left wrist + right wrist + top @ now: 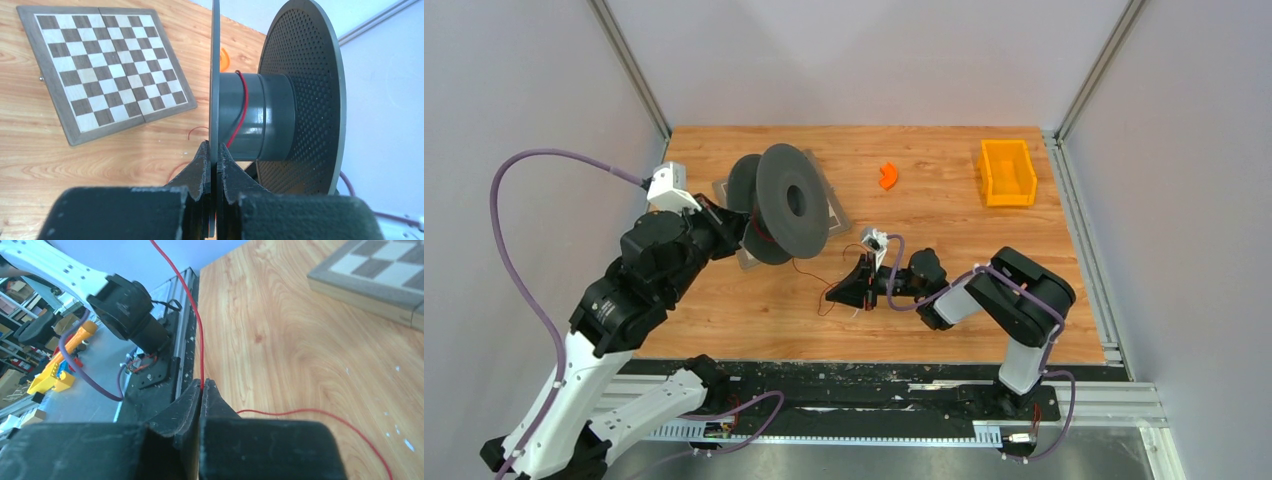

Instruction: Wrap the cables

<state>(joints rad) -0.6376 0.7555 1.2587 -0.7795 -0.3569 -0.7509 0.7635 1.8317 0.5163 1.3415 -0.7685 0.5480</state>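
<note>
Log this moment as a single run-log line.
left hand: shut on spool flange | right hand: shut on red wire | wire: one strand across spool hub, rest loose | stage: wrapping barely started

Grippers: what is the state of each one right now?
Left gripper: closed on the spool flange.
Right gripper: closed on the red wire.

We are seeing a chessboard [107, 70] lying open and flat on the wooden counter [944, 215], toward its far left. An orange bin [1007, 172] is sitting near the far right corner, with a small curved orange piece [888, 176] lying between them, touching neither.
</note>
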